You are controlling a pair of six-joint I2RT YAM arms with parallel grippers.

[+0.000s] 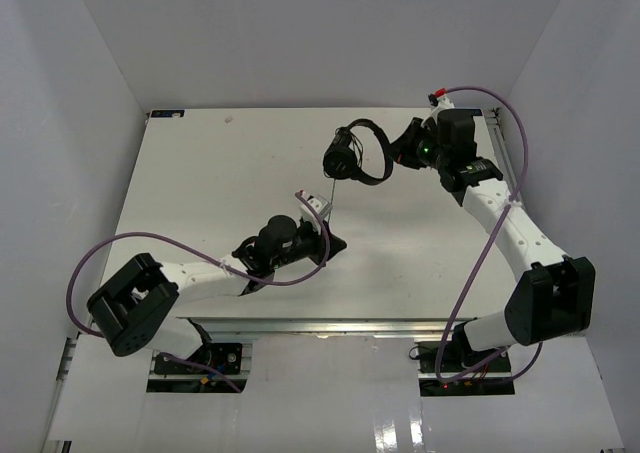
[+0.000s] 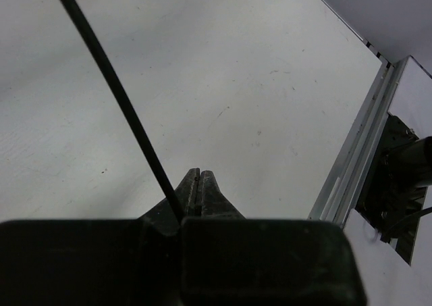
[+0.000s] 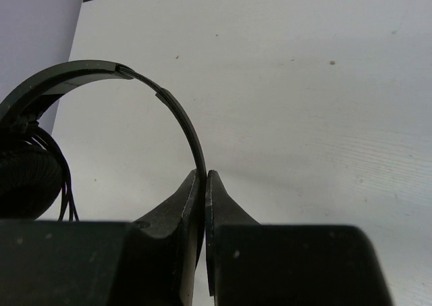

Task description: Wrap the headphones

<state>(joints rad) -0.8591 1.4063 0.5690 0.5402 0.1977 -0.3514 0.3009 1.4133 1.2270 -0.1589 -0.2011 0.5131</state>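
Top external: headphones [image 1: 357, 153] held over far surface [image 1: 200, 193], headband [image 3: 169, 103] pinched by right tool [image 3: 204, 174]; left tool [image 2: 198, 173] pressed together on cord [image 2: 115, 83]; keep cord taut, circle the earcups [image 1: 340, 161], don't yank headband free.

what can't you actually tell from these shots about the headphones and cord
- Plug: not seen. In the left wrist view the cord leaves the top edge and disappears behind the left gripper.
- Whether that gripper pinches the cord: hidden by its own body.
- Second earcup: the right wrist view cuts the headphones off at the left edge.
- Cord turns wound on the headphones: too small in the top view.
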